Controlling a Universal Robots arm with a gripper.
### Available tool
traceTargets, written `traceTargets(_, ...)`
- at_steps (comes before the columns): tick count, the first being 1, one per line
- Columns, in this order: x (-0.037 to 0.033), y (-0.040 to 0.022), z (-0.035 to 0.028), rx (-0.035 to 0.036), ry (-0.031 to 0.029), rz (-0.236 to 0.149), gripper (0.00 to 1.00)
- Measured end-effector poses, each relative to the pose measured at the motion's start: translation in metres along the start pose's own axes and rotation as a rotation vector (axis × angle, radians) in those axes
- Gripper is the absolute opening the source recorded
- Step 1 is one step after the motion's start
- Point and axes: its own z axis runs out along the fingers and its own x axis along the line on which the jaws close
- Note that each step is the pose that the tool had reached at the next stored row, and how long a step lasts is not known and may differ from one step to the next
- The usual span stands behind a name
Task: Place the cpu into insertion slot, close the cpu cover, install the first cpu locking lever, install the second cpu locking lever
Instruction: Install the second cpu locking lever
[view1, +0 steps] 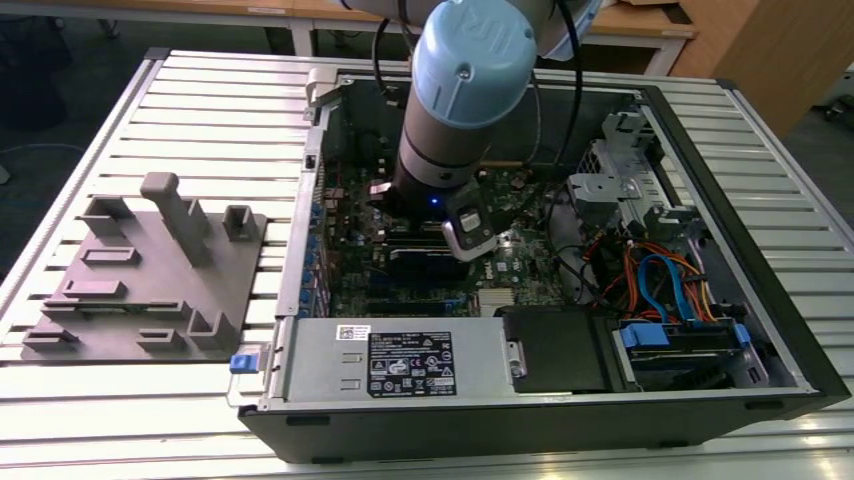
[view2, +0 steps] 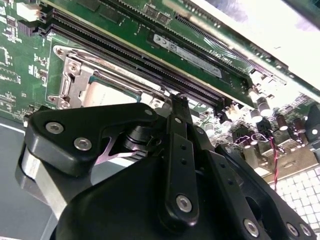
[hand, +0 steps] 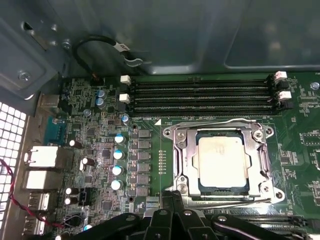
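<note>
In the first wrist view the cpu lies flat in the insertion slot, its silver top showing through the window of the cpu cover, which is down around it. A thin wire lever runs along the cover's edge. My gripper is shut, holds nothing, and its tips stand at the socket's edge. The second wrist view shows the gripper just beside the socket, with part of the cpu visible. In the exterior view the arm reaches down into the open computer case, gripper over the green board.
Long black memory slots run beside the socket. Capacitors and rear ports stand on the other side. The power supply and a drive bay with cables flank the board. A grey fixture sits on the slatted table.
</note>
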Motion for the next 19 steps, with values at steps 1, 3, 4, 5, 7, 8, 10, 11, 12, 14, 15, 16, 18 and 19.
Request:
traceTargets(1,0.0000,-0.0001,0.0002,-0.0026,0.0001,0.000,0.10)
traceTargets(3,-0.0001,-0.0002,0.0007,-0.0075,0.0002,-0.001,0.10)
traceTargets(4,-0.0001,-0.0003,0.0012,-0.0097,0.0002,-0.001,0.10)
traceTargets(5,-0.0001,-0.0005,0.0017,-0.0119,0.0003,-0.001,0.10)
traceTargets(7,-0.0002,-0.0011,0.0029,-0.0154,0.0006,-0.001,0.10)
traceTargets(8,-0.0003,-0.0013,0.0038,-0.0181,0.0005,-0.001,0.10)
traceTargets(10,-0.0003,-0.0015,0.0045,-0.0235,0.0007,-0.002,0.10)
traceTargets(11,-0.0004,-0.0015,0.0045,-0.0246,0.0007,-0.002,0.10)
traceTargets(12,-0.0004,-0.0015,0.0045,-0.0248,0.0007,-0.002,0.10)
traceTargets(14,-0.0002,-0.0012,0.0036,-0.0247,0.0008,-0.002,0.10)
traceTargets(15,0.0002,-0.0008,0.0023,-0.0248,0.0008,-0.002,0.10)
traceTargets(16,0.0008,-0.0002,0.0004,-0.0248,0.0008,-0.002,0.10)
traceTargets(18,0.0026,0.0011,-0.0035,-0.0246,0.0009,-0.002,0.10)
traceTargets(19,0.0036,0.0018,-0.0053,-0.0247,0.0009,-0.002,0.10)
